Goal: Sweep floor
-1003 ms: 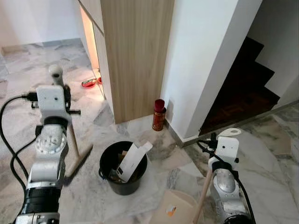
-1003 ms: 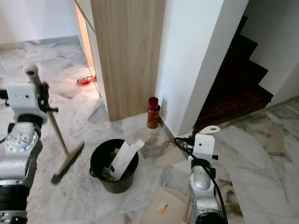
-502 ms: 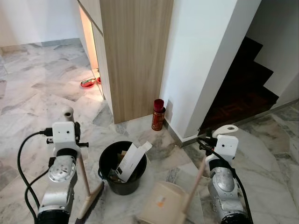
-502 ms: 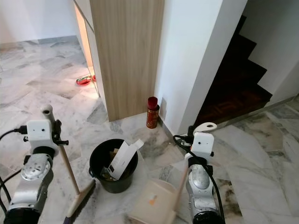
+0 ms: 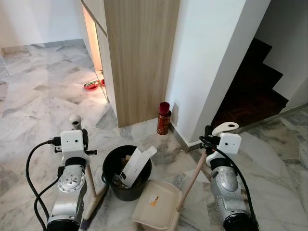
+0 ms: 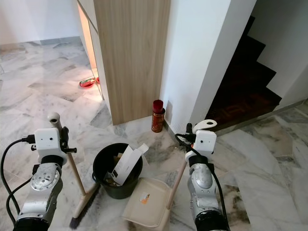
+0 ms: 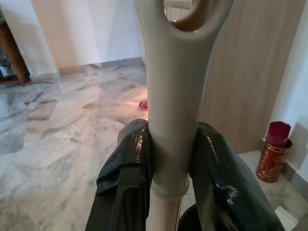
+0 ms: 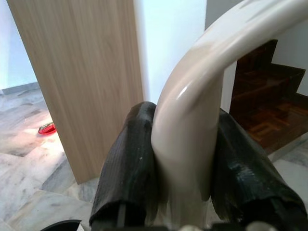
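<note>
Dustpan now flat on floor by bin, was tilted 0.5s back | broom pulled in beside bin | L gripper clamped on broom, R gripper clamped on dustpan handle | looks set for sweep-in

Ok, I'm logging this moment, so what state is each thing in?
Broom: upright, head on floor, held by left gripper.
Dustpan: flat on floor beside bin, handle in right gripper.
Bin: upright, holding a white carton.
Red can: standing by the wall.
</note>
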`<state>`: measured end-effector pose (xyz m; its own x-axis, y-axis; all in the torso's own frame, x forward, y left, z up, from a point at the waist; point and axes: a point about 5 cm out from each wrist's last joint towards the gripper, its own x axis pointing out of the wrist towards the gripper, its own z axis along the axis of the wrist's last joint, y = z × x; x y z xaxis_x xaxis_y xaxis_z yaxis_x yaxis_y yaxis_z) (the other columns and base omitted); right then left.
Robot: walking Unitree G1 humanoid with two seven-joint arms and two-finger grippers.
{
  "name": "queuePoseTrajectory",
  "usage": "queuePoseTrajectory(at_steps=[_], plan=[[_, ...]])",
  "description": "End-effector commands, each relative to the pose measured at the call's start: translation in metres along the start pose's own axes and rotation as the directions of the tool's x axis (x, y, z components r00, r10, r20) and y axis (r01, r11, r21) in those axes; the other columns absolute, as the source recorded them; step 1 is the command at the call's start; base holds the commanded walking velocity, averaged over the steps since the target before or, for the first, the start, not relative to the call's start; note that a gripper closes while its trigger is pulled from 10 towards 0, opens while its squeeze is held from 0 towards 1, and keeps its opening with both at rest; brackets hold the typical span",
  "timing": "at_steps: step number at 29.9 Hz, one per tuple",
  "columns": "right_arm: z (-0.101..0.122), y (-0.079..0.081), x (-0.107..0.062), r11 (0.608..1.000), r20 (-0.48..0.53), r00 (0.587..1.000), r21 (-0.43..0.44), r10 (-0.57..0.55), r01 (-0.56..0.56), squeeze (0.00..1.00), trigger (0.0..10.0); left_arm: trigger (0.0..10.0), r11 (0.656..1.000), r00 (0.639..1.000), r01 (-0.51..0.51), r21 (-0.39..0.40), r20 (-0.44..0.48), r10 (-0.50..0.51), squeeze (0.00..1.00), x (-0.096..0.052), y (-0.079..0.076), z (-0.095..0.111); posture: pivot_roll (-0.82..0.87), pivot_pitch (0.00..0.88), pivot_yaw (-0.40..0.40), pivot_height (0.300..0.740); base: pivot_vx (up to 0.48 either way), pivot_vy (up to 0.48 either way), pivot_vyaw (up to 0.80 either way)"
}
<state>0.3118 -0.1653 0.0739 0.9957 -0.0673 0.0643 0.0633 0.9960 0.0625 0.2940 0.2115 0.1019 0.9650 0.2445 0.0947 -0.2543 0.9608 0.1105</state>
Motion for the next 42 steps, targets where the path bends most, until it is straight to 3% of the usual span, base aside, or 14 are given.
queuePoseTrajectory(at_steps=[1,17,31,42], plan=[[0.0101,-0.0016,0.0061,1.0,0.05,0.999,0.014,-0.005,0.004,0.0,10.0,10.0,1.0,0.999,0.002,-0.01,0.04,-0.002,0.0,0.001,-0.0035,0.0052,0.04,0.007,-0.082,0.74,0.0,0.0,0.0],[0.0078,0.0008,0.0041,1.0,0.05,0.999,0.019,0.003,-0.004,0.0,10.0,10.0,0.999,0.997,0.024,-0.029,0.071,-0.022,0.0,0.0004,-0.0099,0.0066,0.03,0.0,-0.077,0.74,0.0,0.0,0.0],[0.0073,-0.0001,0.0037,1.0,0.048,0.999,0.012,0.005,-0.005,0.0,10.0,10.0,0.999,0.996,0.032,-0.035,0.088,-0.029,0.0,0.0009,-0.0129,0.0085,0.02,0.0,-0.081,0.74,-0.233,0.0,0.0],[0.009,-0.0012,0.0055,1.0,0.048,0.999,0.003,0.002,-0.002,0.0,10.0,10.0,1.0,0.997,0.001,-0.031,0.083,0.001,0.0,0.0028,-0.0085,0.0087,0.02,0.004,-0.087,0.74,0.0,0.0,0.0]])
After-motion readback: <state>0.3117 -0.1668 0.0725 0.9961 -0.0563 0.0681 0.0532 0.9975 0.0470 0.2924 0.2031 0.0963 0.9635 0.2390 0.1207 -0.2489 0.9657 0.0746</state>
